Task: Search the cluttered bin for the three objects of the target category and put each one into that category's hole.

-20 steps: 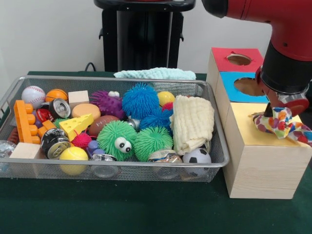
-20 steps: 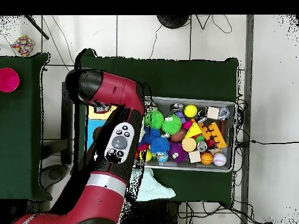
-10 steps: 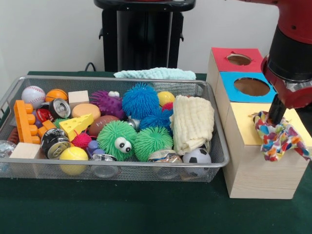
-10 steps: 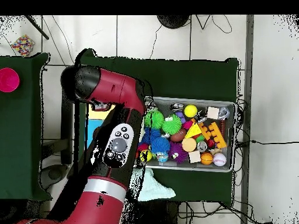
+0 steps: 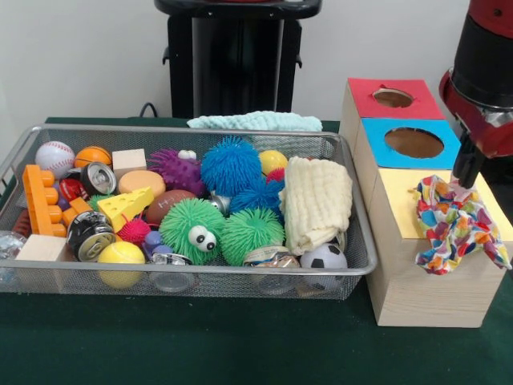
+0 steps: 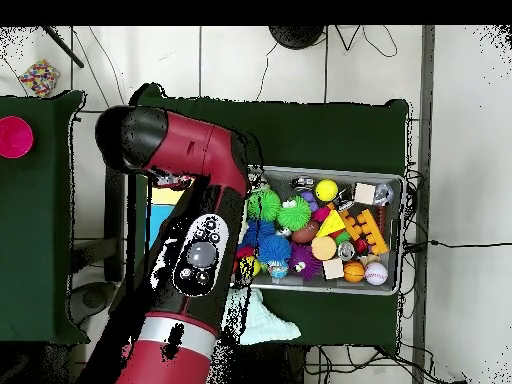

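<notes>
My gripper [image 5: 463,178] is shut on the white polka-dot cloth [image 5: 453,228]. The cloth hangs down over the yellow top [image 5: 398,204] of the pale wooden box and past its front edge. The cloth hides the yellow-topped hole. The wire mesh bin [image 5: 200,271] stands to the left of the box, full of toys. A cream folded cloth [image 5: 319,200] lies at its right end. A mint cloth [image 5: 255,121] lies behind the bin, and also shows in the overhead view [image 6: 262,318]. In the overhead view my arm [image 6: 200,250] covers the gripper and the box beside the bin [image 6: 400,235].
The blue-topped hole [image 5: 414,142] and red-topped hole [image 5: 393,98] lie behind the yellow top. Blue [image 5: 231,164] and green [image 5: 192,228] puffer balls, cans, balls and blocks fill the bin. The black pedestal [image 5: 236,56] stands behind it.
My gripper has risen and moved slightly right with the polka-dot cloth. The cloth, bunched on the yellow top before, now hangs stretched out from the gripper.
</notes>
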